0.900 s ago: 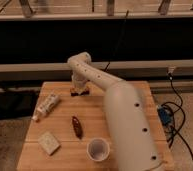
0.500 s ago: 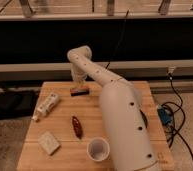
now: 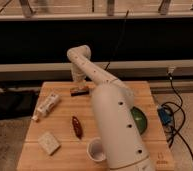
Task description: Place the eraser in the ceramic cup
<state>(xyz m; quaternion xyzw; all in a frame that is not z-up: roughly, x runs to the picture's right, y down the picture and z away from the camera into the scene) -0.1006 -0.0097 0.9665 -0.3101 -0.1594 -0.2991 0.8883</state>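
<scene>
The eraser point(image 3: 79, 92), a small flat dark block, lies on the wooden table point(image 3: 60, 160) near its far edge. My gripper point(image 3: 78, 83) is right above it at the end of the white arm, which reaches across the table from the near side. Whether it touches the eraser is unclear. The white ceramic cup point(image 3: 95, 149) stands upright near the front edge, just left of the arm's thick base link.
A white tube point(image 3: 46, 106) lies at the left. A slim reddish-brown object point(image 3: 77, 126) lies mid-table. A pale beige block point(image 3: 49, 142) sits front left. A green bowl point(image 3: 139, 120) is partly hidden behind the arm at the right. Cables and a blue object point(image 3: 164, 116) lie off the right edge.
The arm's far end has shifted slightly and risen a little over the eraser. The eraser has stayed in the same spot on the table.
</scene>
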